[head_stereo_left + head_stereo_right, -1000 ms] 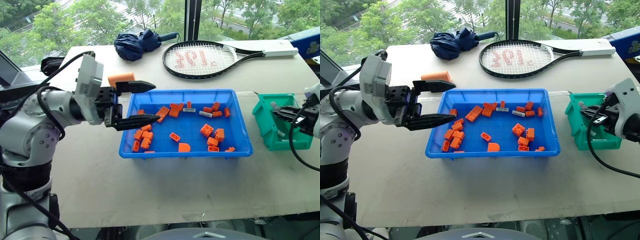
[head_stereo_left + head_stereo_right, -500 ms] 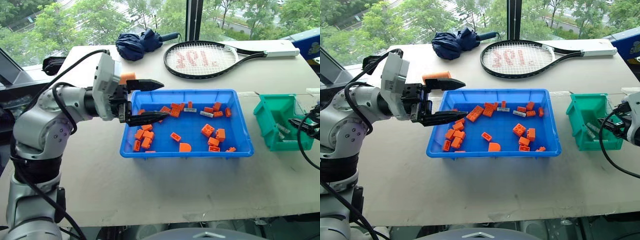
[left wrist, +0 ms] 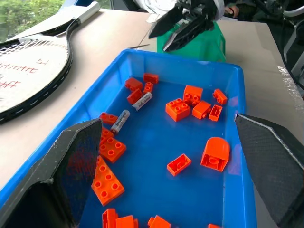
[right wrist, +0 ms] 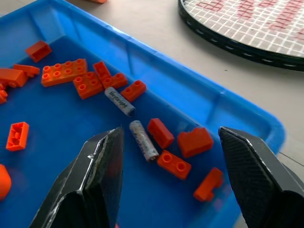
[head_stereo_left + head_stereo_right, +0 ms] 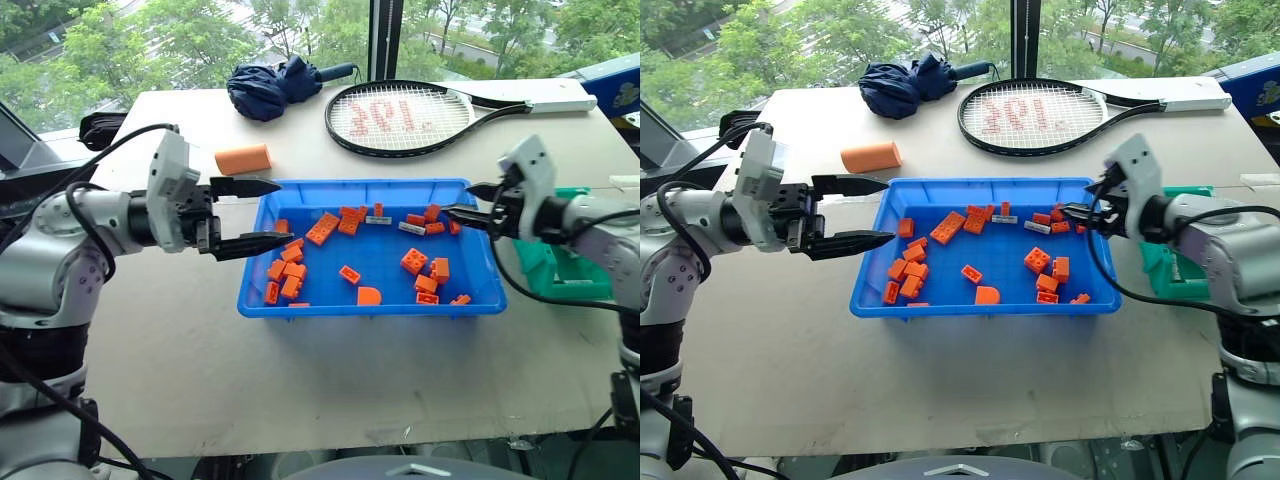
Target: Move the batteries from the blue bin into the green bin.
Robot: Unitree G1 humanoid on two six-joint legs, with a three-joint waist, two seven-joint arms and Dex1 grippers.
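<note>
1. We see the blue bin (image 5: 370, 300) in the middle of the table (image 5: 300, 370), scattered with orange bricks (image 5: 413, 260).
2. Two batteries lie in the blue bin near its far wall, among the bricks: one battery (image 4: 119, 101) beside a long flat brick, the other battery (image 4: 143, 140) just beside it, closer to the bin's right end. Both lie flat on the bin floor, near each other but apart.
3. Our right gripper (image 5: 468, 199) hangs over the right far corner of the blue bin, pointing in toward its middle. Its fingers (image 4: 97, 175) stand spread apart with nothing between them; in the right wrist view the second battery lies in the gap ahead of them.
4. Our left gripper (image 5: 262, 212) hovers at the bin's left end, pointing to the right across it. Its fingers (image 3: 76, 161) are also wide apart and hold nothing; the lower one reaches just over the bin's left rim.
5. The green bin (image 5: 560, 275) sits on the table just beyond the right end of the blue bin, partly hidden behind our right arm.
6. Farther back on the table lie a tennis racket (image 5: 400, 118), a folded dark blue umbrella (image 5: 272, 88) and an orange cylinder (image 5: 243, 158).
</note>
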